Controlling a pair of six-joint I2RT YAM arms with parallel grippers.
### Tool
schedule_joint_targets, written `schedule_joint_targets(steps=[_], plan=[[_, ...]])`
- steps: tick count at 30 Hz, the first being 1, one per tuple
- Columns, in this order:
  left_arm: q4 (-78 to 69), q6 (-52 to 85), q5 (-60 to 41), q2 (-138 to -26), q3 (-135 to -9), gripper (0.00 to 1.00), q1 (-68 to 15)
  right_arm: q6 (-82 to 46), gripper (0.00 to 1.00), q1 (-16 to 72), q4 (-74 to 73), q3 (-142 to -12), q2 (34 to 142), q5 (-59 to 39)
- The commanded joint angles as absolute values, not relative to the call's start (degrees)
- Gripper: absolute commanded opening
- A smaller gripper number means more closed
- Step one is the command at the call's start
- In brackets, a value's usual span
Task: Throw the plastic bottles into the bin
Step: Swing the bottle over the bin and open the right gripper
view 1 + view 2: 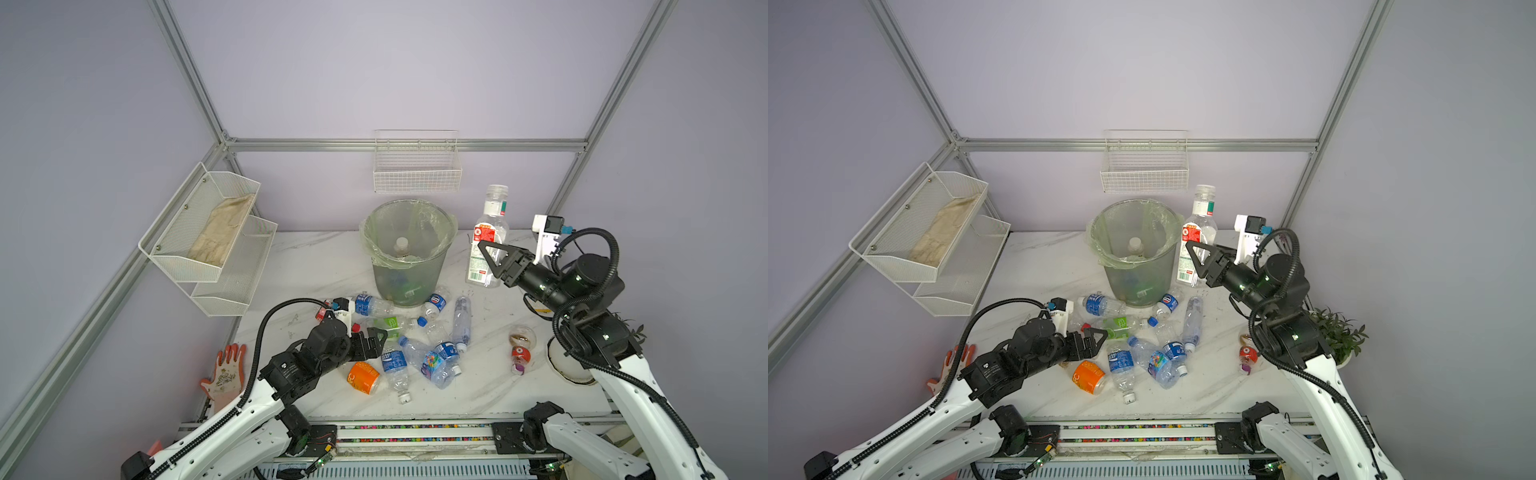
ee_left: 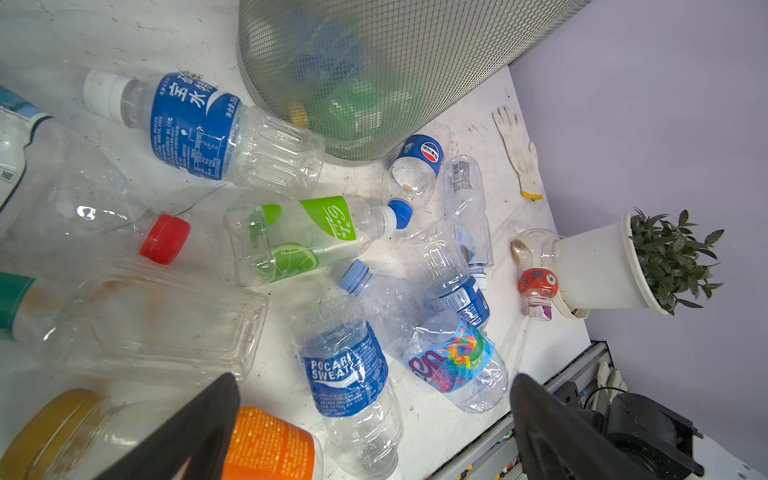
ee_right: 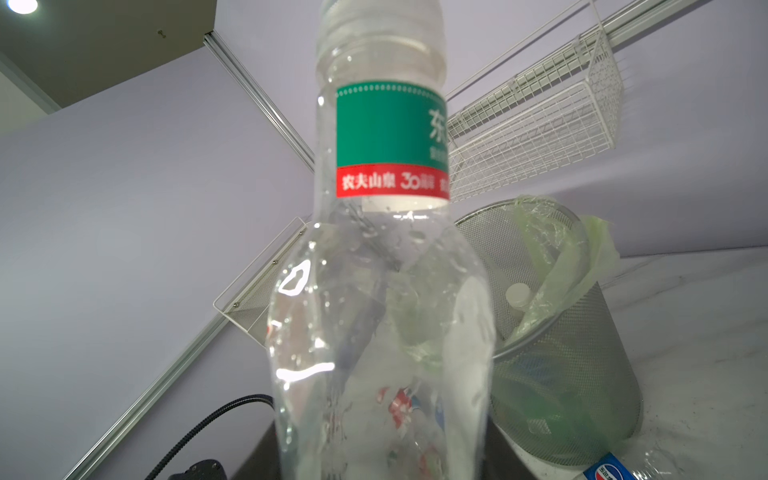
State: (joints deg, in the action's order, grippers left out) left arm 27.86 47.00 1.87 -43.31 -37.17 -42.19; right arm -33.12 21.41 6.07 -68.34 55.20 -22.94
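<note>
You have the bin (image 1: pixel 415 282) upright at the back of the table (image 1: pixel 498 399) — grey mesh, pale green liner folded over the rim, a white-capped bottle (image 1: pixel 402 246) showing inside. Just to its right, the tall clear bottle (image 1: pixel 492 224) with a green-and-red label stands upright in the right gripper (image 1: pixel 486 253). In front of the bin the others lie on their sides in a loose heap: blue-labelled bottle (image 1: pixel 370 304) just beside the bin's foot, Pepsi bottle (image 1: pixel 434 305), green-labelled bottle (image 1: pixel 390 323), Pocari Sweat bottle (image 1: pixel 395 365), orange-labelled bottle (image 1: pixel 363 377). A round red-labelled bottle (image 1: pixel 520 351) lies apart, to the right.
</note>
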Motion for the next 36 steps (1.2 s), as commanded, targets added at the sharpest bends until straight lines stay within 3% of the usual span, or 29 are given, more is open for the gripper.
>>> schedule_joint_targets(steps=[1,7,8,9,12,16,36], plan=[[26.10,47.81,1.49,-41.86,-36.91,1.00,-42.63,-34.06,0.00,21.33,3.97,-75.03,62.98,-20.77],[27.45,48.54,2.11,-40.03,-37.22,1.00,-42.80,-33.84,0.02,26.16,9.39,-90.23,83.08,-16.05],[27.84,48.60,2.28,-39.66,-37.29,1.00,-42.88,-33.16,0.73,27.14,12.98,-94.11,87.02,-15.24],[28.34,48.60,2.45,-39.42,-37.50,1.00,-42.89,-32.41,0.98,27.66,17.20,-98.04,90.70,-15.20],[30.56,48.53,3.28,-38.21,-38.29,1.00,-43.07,-30.33,0.98,29.97,22.29,-103.01,93.98,-12.70],[32.26,48.34,4.88,-35.65,-37.53,1.00,-43.14,-33.64,0.98,30.70,14.04,-94.19,87.42,-11.27],[31.56,48.58,4.74,-38.37,-37.00,1.00,-43.15,-34.03,0.98,30.67,8.44,-78.51,67.20,-11.96]])
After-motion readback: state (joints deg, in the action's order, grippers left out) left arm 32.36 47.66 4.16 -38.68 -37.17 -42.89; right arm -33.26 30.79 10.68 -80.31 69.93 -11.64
